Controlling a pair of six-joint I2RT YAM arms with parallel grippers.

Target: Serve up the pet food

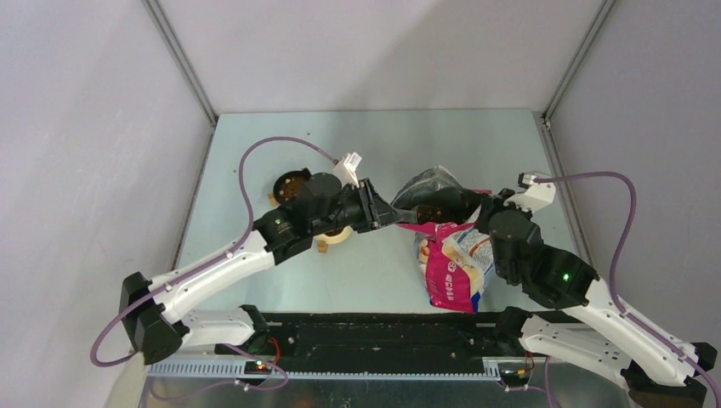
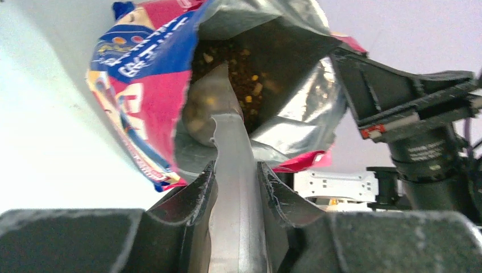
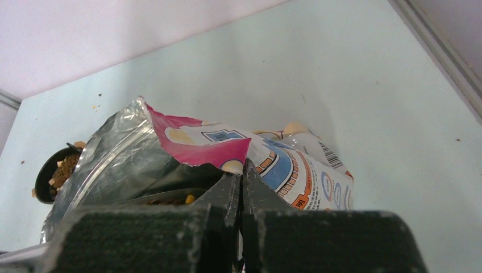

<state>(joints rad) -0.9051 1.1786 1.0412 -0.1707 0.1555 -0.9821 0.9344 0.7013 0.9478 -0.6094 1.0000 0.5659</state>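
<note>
The blue-and-pink pet food bag (image 1: 451, 263) lies on the table with its silver-lined mouth open to the left. Brown kibble (image 2: 245, 79) shows inside it. My left gripper (image 1: 387, 214) is shut on the handle of the clear scoop (image 2: 233, 142); in the left wrist view its jaws (image 2: 236, 168) clamp that handle, and the scoop's bowl (image 2: 207, 105) is inside the bag's mouth against the kibble. My right gripper (image 1: 473, 223) is shut on the bag's torn upper edge (image 3: 227, 151), holding the mouth open; its jaws (image 3: 241, 170) are pressed together on it.
A black bowl (image 1: 292, 185) holding some kibble stands left of the bag, behind the left arm; it also shows in the right wrist view (image 3: 54, 170). A cream ring-shaped object (image 1: 333, 240) lies under the left wrist. Grey walls enclose the table.
</note>
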